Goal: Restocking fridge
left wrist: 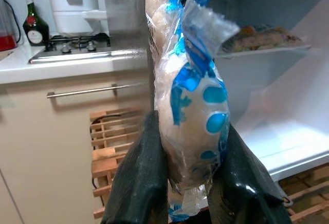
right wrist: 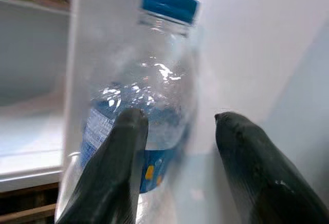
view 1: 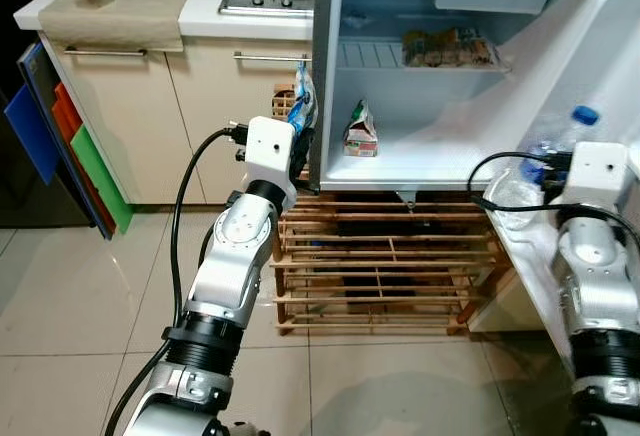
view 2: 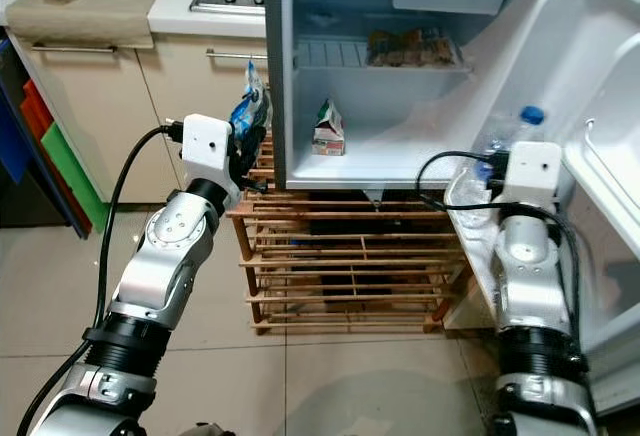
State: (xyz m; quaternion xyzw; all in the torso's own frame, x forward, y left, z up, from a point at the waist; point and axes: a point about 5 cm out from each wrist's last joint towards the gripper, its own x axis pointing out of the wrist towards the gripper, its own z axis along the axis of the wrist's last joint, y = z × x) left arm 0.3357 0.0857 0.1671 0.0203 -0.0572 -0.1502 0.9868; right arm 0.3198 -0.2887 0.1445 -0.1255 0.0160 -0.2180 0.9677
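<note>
Left wrist view, left end effector (left wrist: 187, 183) clamped on blue-white bag (left wrist: 187, 106), right end effector (right wrist: 180, 126) spread beside water bottle (right wrist: 149, 90).

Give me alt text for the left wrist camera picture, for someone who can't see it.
The left pincer grips a clear bag printed with blue dots, held upright before the open fridge. Behind it are a stove with a white pot and a green bottle.

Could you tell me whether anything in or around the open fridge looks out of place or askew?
Nothing looks spilled or damaged. One small oddity: the small green-and-white carton sits alone on the fridge's lowest white shelf, leaning slightly. The left gripper grips a blue-and-white plastic bag; the right gripper is open by a clear blue-capped water bottle.
</note>
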